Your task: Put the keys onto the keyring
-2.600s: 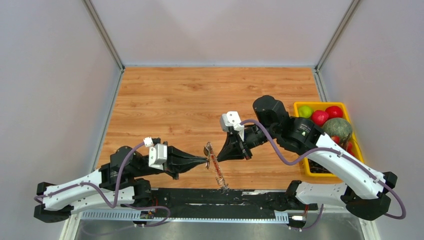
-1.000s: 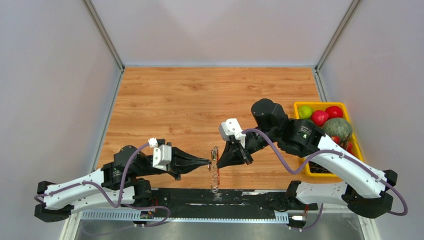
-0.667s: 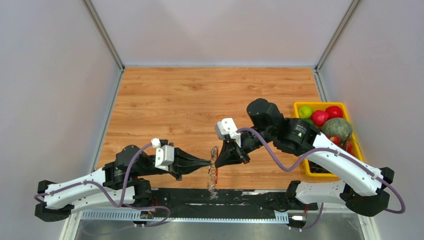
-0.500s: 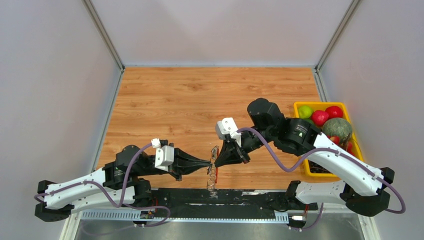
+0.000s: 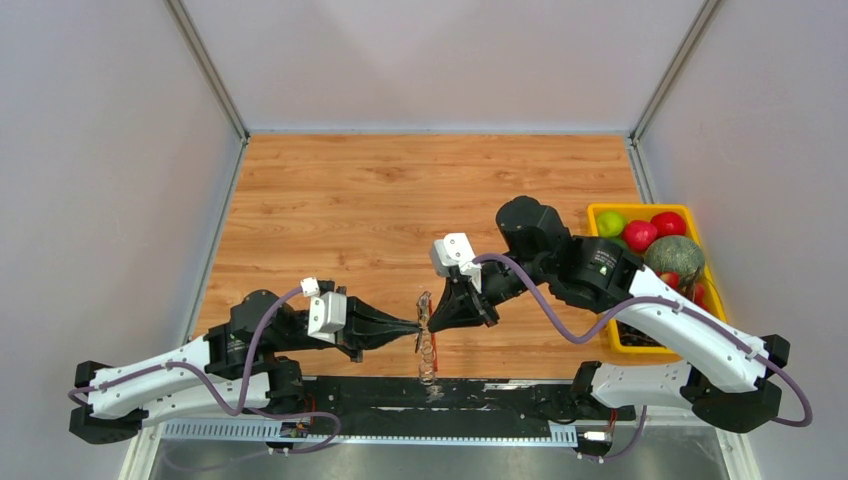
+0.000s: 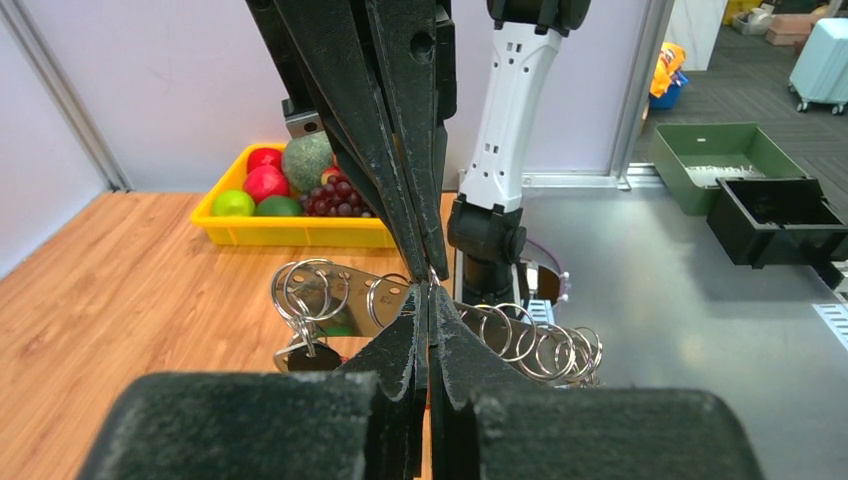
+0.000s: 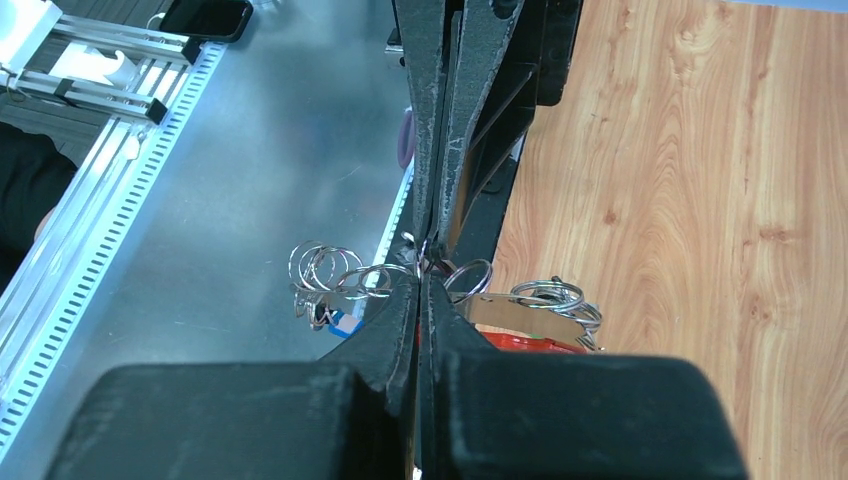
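Observation:
The keyring [image 5: 428, 352] hangs in the air over the table's near edge: a silvery strip with several split rings, a red loop [image 7: 530, 342] and a green tag. My left gripper [image 5: 415, 324] and right gripper [image 5: 432, 320] meet tip to tip on its upper part, and both are shut. In the left wrist view my gripper [image 6: 428, 287] pinches the strip [image 6: 335, 295], and a black-headed key [image 6: 310, 357] hangs from a ring. In the right wrist view my gripper [image 7: 424, 272] pinches beside the rings [image 7: 325, 268], and a blue-tagged key [image 7: 346, 323] dangles there.
A yellow basket [image 5: 640, 208] of fruit stands at the table's right edge, behind the right arm. The black arm-base rail [image 5: 400, 395] runs just below the hanging keyring. The wooden table [image 5: 400, 200] stretches behind the grippers.
My right gripper has barely moved and is still at the left gripper's tips. The keyring has swung from slanted to nearly straight down. Both arms have been almost still for the last half second.

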Motion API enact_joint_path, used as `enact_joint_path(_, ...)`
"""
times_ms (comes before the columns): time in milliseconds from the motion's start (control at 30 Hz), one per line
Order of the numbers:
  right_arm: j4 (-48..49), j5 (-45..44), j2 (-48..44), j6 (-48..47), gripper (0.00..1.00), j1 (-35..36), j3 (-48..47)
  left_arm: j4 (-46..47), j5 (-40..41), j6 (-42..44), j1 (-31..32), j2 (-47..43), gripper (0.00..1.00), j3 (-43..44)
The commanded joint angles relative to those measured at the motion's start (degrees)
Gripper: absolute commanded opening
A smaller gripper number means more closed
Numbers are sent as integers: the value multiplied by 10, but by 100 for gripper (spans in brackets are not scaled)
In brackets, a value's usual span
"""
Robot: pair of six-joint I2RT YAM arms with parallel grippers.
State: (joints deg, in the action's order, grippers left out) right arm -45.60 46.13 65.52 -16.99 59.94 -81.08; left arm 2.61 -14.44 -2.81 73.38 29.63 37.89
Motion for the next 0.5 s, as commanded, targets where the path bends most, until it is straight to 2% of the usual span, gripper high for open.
enact_joint_path(0,54,-27,-20,10,0,1,-26,20,-17,6,2,-7,0,4)
enact_joint_path(467,122,-64,-55,54,0,2,-6,27,-13,7,2,-8,0,0)
